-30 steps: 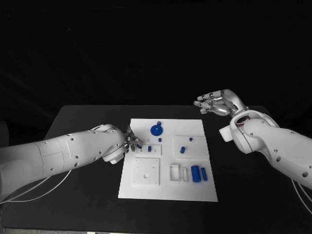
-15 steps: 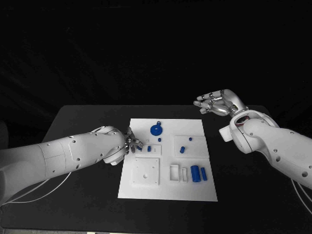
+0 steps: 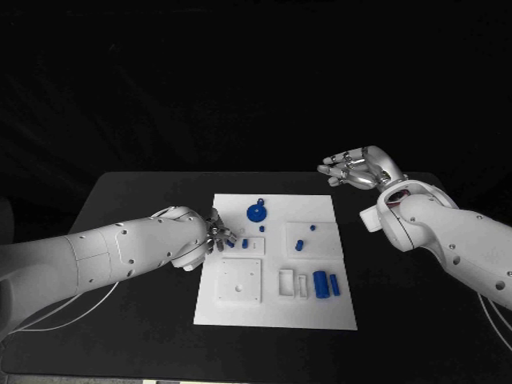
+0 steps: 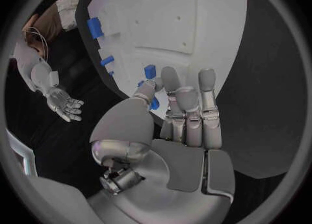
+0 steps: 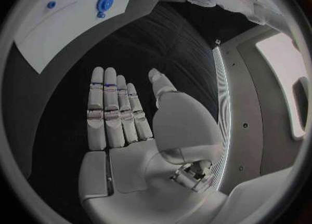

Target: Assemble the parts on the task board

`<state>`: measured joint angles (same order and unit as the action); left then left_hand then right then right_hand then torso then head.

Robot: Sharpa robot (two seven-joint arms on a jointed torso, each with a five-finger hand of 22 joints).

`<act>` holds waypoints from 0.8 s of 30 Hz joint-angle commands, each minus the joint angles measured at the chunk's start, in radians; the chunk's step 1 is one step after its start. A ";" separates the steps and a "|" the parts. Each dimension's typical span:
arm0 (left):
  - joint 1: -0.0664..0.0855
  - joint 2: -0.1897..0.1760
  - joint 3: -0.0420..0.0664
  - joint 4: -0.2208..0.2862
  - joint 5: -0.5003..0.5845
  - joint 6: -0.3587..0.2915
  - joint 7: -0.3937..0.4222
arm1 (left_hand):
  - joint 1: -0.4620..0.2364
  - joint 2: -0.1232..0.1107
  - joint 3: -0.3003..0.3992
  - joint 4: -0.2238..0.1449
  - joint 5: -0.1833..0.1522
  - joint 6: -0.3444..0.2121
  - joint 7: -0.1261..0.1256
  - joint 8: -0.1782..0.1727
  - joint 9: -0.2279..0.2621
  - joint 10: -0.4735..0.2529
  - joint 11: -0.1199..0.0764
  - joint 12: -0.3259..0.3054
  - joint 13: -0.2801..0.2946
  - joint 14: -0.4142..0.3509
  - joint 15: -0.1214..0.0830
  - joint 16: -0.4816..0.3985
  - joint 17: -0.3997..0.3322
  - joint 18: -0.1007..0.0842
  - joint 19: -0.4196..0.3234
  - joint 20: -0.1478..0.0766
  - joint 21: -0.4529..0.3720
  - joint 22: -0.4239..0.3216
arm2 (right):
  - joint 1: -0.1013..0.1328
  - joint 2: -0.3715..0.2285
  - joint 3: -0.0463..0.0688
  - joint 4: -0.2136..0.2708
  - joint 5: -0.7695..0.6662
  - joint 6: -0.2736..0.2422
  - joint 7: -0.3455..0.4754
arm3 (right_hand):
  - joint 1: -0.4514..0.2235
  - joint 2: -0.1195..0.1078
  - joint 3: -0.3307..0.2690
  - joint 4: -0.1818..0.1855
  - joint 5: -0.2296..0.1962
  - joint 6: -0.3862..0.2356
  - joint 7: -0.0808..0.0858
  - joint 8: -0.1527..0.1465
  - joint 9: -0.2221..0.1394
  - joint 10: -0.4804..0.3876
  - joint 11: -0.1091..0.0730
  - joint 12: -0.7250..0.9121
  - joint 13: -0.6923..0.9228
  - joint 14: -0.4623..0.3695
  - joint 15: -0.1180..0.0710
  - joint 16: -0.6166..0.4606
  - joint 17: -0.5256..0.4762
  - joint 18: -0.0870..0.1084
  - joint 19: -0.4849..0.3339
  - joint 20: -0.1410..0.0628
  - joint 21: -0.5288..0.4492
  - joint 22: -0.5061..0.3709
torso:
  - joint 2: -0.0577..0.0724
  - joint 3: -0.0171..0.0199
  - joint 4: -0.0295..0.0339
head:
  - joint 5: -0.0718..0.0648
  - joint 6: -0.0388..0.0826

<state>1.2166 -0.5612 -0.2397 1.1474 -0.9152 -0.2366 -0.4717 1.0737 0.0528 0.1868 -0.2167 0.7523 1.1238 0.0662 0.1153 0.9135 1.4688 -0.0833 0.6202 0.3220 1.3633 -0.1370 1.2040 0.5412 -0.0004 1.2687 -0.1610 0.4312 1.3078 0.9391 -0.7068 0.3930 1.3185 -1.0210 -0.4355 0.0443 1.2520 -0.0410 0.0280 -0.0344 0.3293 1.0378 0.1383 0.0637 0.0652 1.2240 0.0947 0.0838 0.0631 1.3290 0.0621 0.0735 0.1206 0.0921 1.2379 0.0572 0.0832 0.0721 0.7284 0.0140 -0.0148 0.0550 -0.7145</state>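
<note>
The white task board [image 3: 277, 308] lies mid-table. On it are a round blue part [image 3: 258, 214], small blue parts [image 3: 301, 243] and two blue cylinders [image 3: 326, 283]. My left hand [image 3: 216, 236] is at the board's left edge. In the left wrist view its fingers [image 4: 189, 104] stretch out over the board [image 4: 182, 21], and the thumb presses a small blue part [image 4: 154, 103] against the nearest finger. My right hand [image 3: 358, 170] hangs raised beyond the board's far right corner. It is partly open, fingers [image 5: 111, 104] bent, and holds nothing.
A raised white square block [image 3: 241, 280] and a narrow slotted block [image 3: 287, 282] stand on the board's near half. The black table [image 3: 130, 320] has bare room on both sides of the board. My right forearm [image 3: 452, 248] crosses the table's right side.
My left forearm has shifted slightly; both hands stay where they were.
</note>
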 commanded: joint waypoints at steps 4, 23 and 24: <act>-0.002 0.002 -0.001 0.001 -0.009 0.034 0.001 | -0.002 0.009 0.044 -0.047 0.005 0.088 -0.082 0.003 0.002 0.042 -0.007 0.003 0.001 0.001 -0.006 -0.007 0.001 0.011 0.004 0.000 0.004 0.018 | -0.001 0.000 0.001 0.001 -0.001 0.015 0.009 | -0.008 -0.004 -0.001 -0.002 0.004 -0.004 0.000 -0.001 -0.001 -0.004 -0.003 -0.004 -0.001 -0.008 0.002 -0.003 -0.002 -0.003 -0.005 -0.001 -0.003 -0.001 | 0.000 -0.0007 -0.0002 | 0.000 0.000; -0.002 -0.001 -0.001 -0.006 -0.020 0.050 -0.005 | -0.002 0.009 0.044 -0.050 0.007 0.089 -0.082 0.003 0.002 0.042 -0.007 0.002 0.001 0.000 -0.006 -0.008 0.003 0.011 0.003 0.000 0.004 0.019 | -0.001 -0.001 0.001 0.000 -0.001 0.015 0.009 | -0.008 -0.004 -0.001 -0.002 0.004 -0.004 0.000 -0.001 -0.001 -0.004 -0.003 -0.004 -0.001 -0.008 0.002 -0.003 -0.002 -0.003 -0.005 -0.001 -0.003 -0.001 | 0.001 -0.0005 -0.0009 | 0.000 -0.001; -0.002 -0.001 -0.001 -0.006 -0.020 0.051 -0.005 | -0.002 0.009 0.044 -0.050 0.007 0.089 -0.082 0.003 0.002 0.042 -0.007 0.002 0.001 0.000 -0.006 -0.008 0.003 0.011 0.003 0.000 0.004 0.019 | -0.001 -0.001 0.001 0.000 -0.001 0.015 0.009 | -0.008 -0.004 -0.001 -0.002 0.004 -0.004 0.000 -0.001 -0.001 -0.004 -0.003 -0.004 -0.001 -0.008 0.002 -0.003 -0.002 -0.003 -0.005 -0.001 -0.003 -0.001 | 0.001 -0.0005 -0.0009 | 0.000 -0.001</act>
<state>1.2171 -0.5634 -0.2386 1.1427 -0.9293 -0.2105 -0.4729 1.0719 0.0510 0.1868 -0.2169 0.7539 1.1231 0.0637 0.1153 0.9174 1.4666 -0.0854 0.6201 0.3218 1.3644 -0.1349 1.1996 0.5427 -0.0004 1.2686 -0.1610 0.4312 1.3075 0.9389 -0.7080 0.3930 1.3180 -1.0209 -0.4339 0.0440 1.2520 -0.0410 0.0280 -0.0344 0.3292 1.0378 0.1383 0.0637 0.0653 1.2240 0.0947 0.0838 0.0632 1.3290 0.0621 0.0735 0.1207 0.0920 1.2379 0.0572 0.0832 0.0721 0.7287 0.0134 -0.0147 0.0548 -0.7158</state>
